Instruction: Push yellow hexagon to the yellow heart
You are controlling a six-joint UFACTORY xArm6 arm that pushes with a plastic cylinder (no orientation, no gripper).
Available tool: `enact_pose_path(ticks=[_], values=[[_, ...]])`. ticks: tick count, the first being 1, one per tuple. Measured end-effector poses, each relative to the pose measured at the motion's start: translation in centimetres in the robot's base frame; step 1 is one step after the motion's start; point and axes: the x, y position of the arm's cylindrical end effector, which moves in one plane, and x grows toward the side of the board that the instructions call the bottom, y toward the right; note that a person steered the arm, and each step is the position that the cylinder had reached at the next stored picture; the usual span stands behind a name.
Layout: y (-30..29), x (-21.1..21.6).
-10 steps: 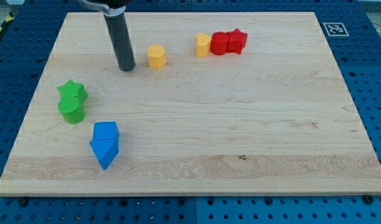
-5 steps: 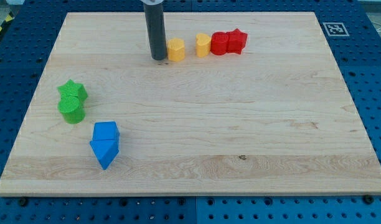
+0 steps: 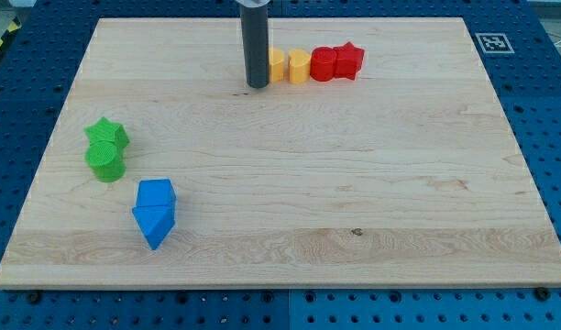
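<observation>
The yellow hexagon (image 3: 277, 66) sits near the view's top, partly hidden behind my rod. It stands right beside the yellow heart (image 3: 300, 66), touching it or nearly so. My tip (image 3: 258, 84) rests on the board against the hexagon's left side. Two red blocks, a round one (image 3: 324, 63) and a star (image 3: 348, 60), continue the row to the heart's right.
A green star (image 3: 107, 134) and a green cylinder (image 3: 105, 160) stand together at the view's left. A blue cube (image 3: 157, 194) and a blue triangle (image 3: 153, 225) sit below them. The wooden board (image 3: 354, 183) lies on a blue pegboard.
My tip has moved to the view's right and a little up, pushing the yellow hexagon rightward until it stands next to the yellow heart. The other blocks have not moved.
</observation>
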Motion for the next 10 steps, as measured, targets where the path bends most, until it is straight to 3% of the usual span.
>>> enact_pose_path(ticks=[1,2,3,10], values=[[-4.1,-0.8],[-5.5,-4.8],[-4.3,-6.0],[-1.4,-3.5]])
